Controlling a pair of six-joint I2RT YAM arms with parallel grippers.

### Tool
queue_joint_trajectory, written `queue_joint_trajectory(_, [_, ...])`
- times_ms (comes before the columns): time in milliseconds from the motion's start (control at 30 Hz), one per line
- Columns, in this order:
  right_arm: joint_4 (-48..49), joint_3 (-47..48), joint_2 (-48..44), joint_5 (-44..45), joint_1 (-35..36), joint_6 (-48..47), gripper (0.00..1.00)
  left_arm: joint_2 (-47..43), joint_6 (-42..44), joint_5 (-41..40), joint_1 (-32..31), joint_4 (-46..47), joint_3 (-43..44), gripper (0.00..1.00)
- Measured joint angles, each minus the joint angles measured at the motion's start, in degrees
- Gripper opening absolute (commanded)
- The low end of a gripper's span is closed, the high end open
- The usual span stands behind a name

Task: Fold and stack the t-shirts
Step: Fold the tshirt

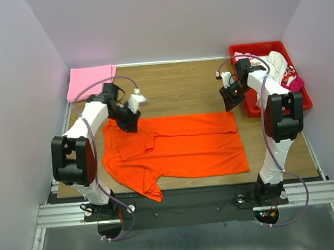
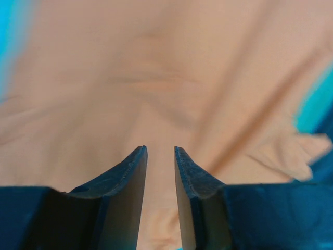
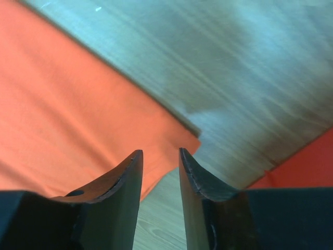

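Observation:
The orange t-shirt (image 1: 175, 150) lies spread on the wooden table, its far long edge folded over. My left gripper (image 1: 129, 123) is open just above its upper left part; the cloth (image 2: 156, 78) fills the left wrist view, pale and blurred. My right gripper (image 1: 231, 101) is open and empty above the shirt's far right corner (image 3: 187, 143). A folded pink t-shirt (image 1: 90, 80) lies at the far left corner. White and magenta shirts (image 1: 281, 72) sit in the red crate (image 1: 265, 49).
The red crate stands at the far right of the table, next to my right arm; its edge shows in the right wrist view (image 3: 302, 166). Bare wood (image 1: 181, 89) lies beyond the orange shirt. Walls close in three sides.

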Motion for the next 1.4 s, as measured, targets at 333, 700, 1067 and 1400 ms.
queue_joint_trajectory(333, [3.74,2.21,1.79,4.59,0.0,3.23,0.41,4.13,-14.03,-6.49,17.38,13.77,8.61,0.39])
queue_joint_trajectory(700, [4.17,2.1,2.91,4.94,0.11,3.26,0.42,8.15,-19.26,-9.57,18.8,15.91,1.2,0.4])
queue_joint_trajectory(1067, [4.24,2.08,2.91,4.94,0.11,3.23,0.42,10.8,-20.55,-11.56,18.82,16.17,0.98,0.4])
queue_joint_trajectory(1400, [4.35,2.08,2.91,4.96,0.11,3.21,0.42,12.04,-21.11,-11.1,18.88,16.22,-0.13,0.4])
